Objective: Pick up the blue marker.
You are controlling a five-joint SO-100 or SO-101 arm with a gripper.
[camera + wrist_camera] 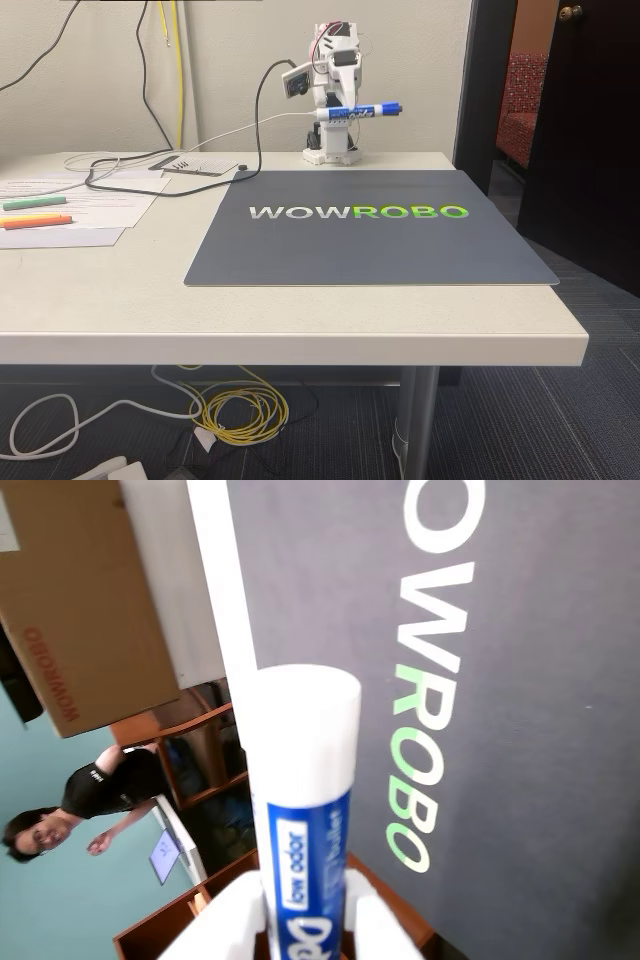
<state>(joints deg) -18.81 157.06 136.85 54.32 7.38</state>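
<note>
The blue marker [362,110] hangs level in the air at the back of the table, its dark blue cap pointing right in the fixed view. My gripper [336,114] is shut on its white and blue barrel, well above the grey mat [370,250]. The white arm is folded up over its base at the table's far edge. In the wrist view the blue marker [303,780] runs up the middle from between my gripper [305,932], with a white finger [228,925] on each side. The mat [540,680] lies far below it.
A green highlighter [35,202] and an orange highlighter [35,221] lie on papers [100,205] at the table's left. Cables [170,175] trail from the wall to the arm. The wrist view shows a cardboard box [70,610] and a person [95,800] beyond the table.
</note>
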